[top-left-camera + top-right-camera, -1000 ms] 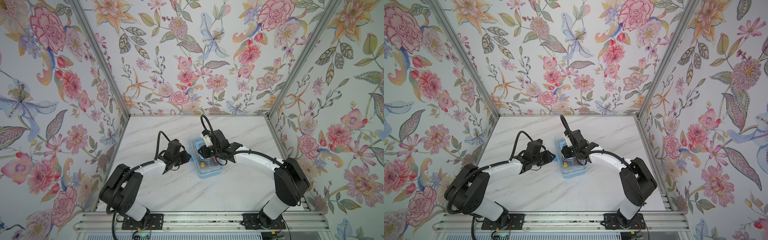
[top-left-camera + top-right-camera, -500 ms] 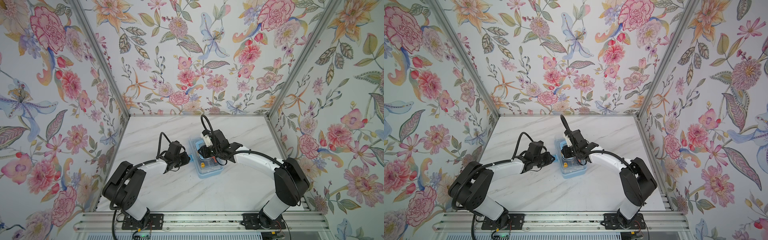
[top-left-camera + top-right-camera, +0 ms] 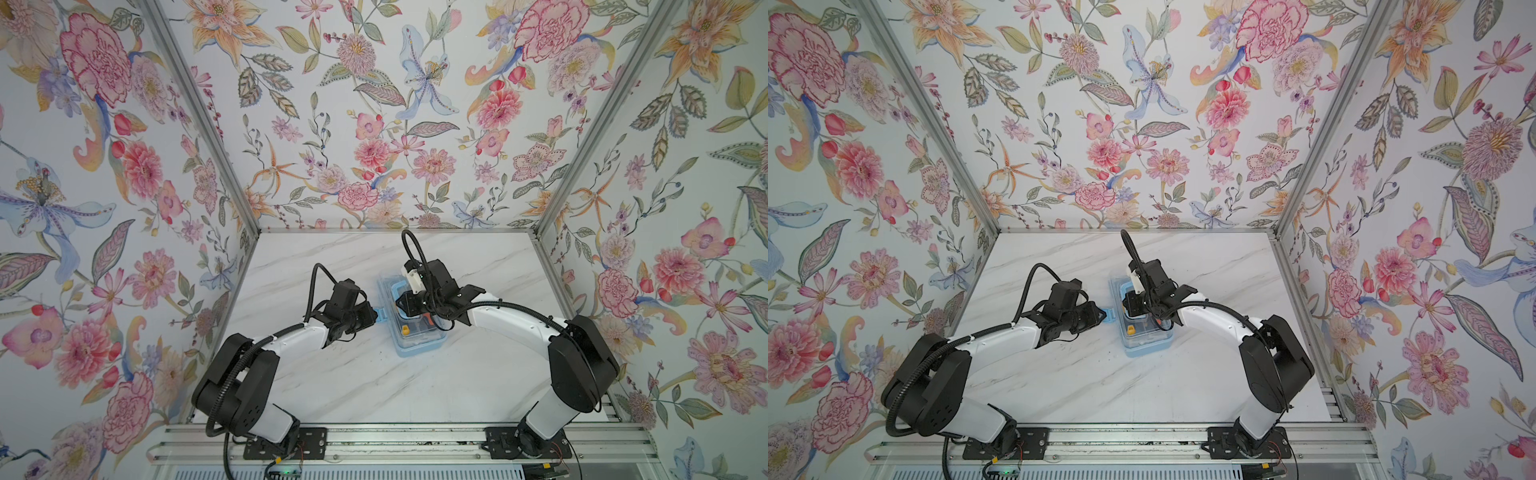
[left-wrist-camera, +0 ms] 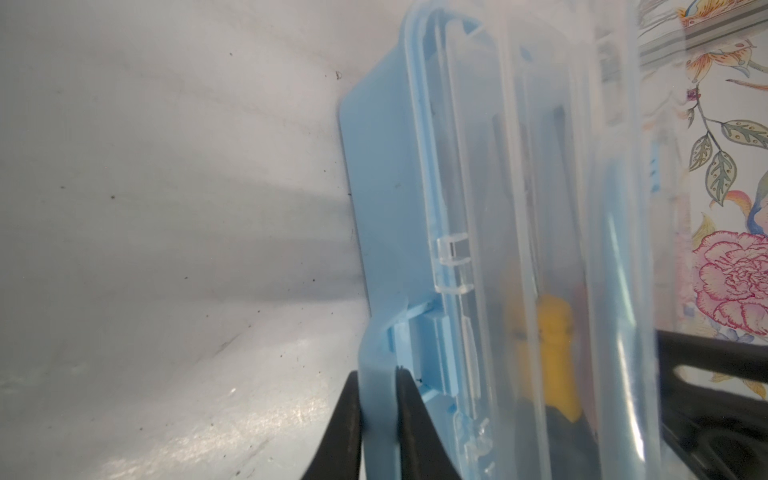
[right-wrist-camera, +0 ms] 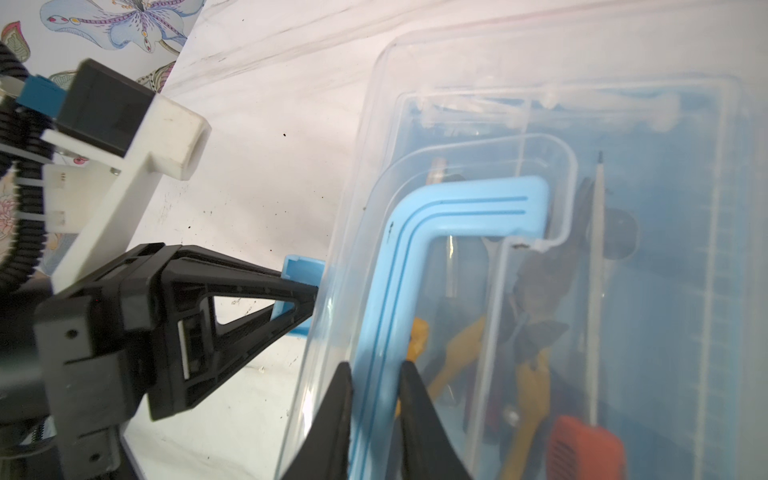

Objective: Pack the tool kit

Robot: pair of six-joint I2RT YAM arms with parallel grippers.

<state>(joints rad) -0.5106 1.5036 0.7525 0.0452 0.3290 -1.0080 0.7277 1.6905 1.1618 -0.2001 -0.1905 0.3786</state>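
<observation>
The tool kit (image 3: pixel 420 337) (image 3: pixel 1145 341) is a light blue box with a clear lid, lying mid-table in both top views. Through the lid I see a yellow handle (image 4: pixel 555 332), orange-handled pliers (image 5: pixel 530 390) and a red part (image 5: pixel 582 449). My left gripper (image 3: pixel 376 314) (image 4: pixel 376 374) is shut on the blue side latch (image 4: pixel 376 419) (image 5: pixel 301 266) at the box's left side. Over the lid, my right gripper (image 3: pixel 401 301) (image 5: pixel 376 368) is shut on the blue carrying handle (image 5: pixel 457 208). The left fingers (image 5: pixel 291 291) show beside the box in the right wrist view.
The marble table (image 3: pixel 374 386) is walled by floral panels on three sides. An aluminium rail (image 3: pixel 395 440) carrying both arm bases runs along the front edge.
My left gripper has narrowed onto the side latch and edged slightly away from the box. The right arm and the box have stayed where they were.
</observation>
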